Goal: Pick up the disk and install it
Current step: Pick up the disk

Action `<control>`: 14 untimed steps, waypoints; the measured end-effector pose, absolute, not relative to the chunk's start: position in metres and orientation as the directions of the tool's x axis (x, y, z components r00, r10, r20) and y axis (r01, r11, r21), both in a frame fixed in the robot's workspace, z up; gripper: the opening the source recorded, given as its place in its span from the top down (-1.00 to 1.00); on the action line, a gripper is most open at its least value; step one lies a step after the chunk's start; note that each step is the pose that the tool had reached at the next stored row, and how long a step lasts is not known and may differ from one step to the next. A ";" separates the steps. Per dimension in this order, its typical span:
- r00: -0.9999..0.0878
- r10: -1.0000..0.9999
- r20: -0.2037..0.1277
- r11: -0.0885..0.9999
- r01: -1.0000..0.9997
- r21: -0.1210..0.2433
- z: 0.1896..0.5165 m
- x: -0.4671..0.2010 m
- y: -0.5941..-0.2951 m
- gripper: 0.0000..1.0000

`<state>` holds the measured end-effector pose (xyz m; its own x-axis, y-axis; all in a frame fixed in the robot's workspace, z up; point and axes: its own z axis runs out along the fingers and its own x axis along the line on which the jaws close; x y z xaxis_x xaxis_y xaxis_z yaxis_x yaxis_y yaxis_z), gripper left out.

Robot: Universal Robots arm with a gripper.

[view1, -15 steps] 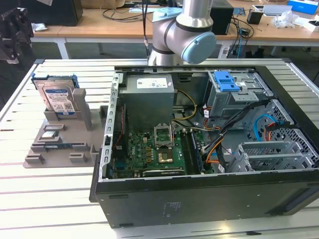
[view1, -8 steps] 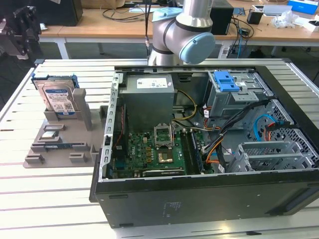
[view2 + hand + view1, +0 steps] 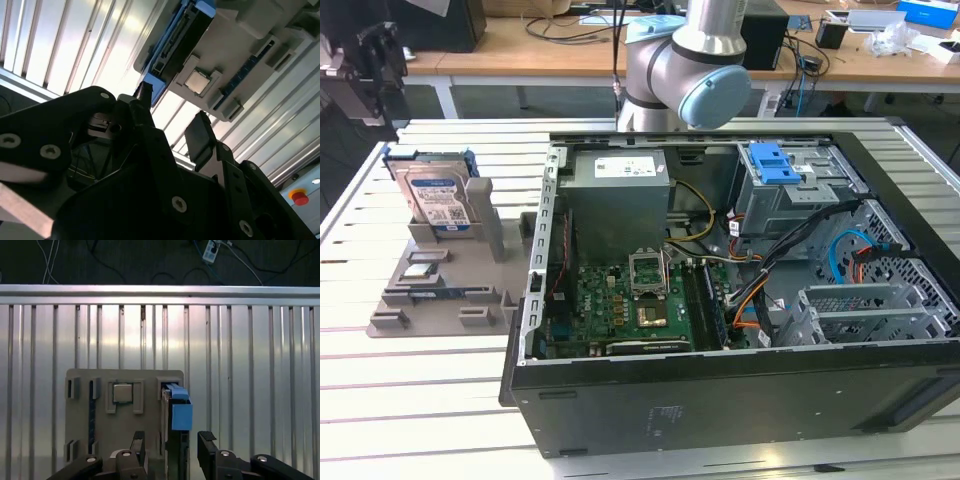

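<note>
First wrist view: my hand [image 3: 172,437] hangs half open, the disk [image 3: 180,415] on edge ahead, in line with the gap. I'd centre, then close squarely on its flat faces.

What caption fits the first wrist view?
Open gripper facing the disk, standing on edge in a grey holder on the slatted table.
</note>
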<state>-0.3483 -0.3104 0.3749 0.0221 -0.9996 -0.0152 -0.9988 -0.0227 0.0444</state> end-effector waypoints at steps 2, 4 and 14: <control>0.030 -0.999 -0.015 -0.031 -0.999 0.044 0.373 -0.348 -0.310 -0.08; 0.030 -0.999 -0.015 -0.031 -0.999 0.044 0.370 -0.348 -0.310 -0.08; 0.033 -0.999 -0.015 -0.033 -0.998 0.044 0.346 -0.348 -0.310 -0.08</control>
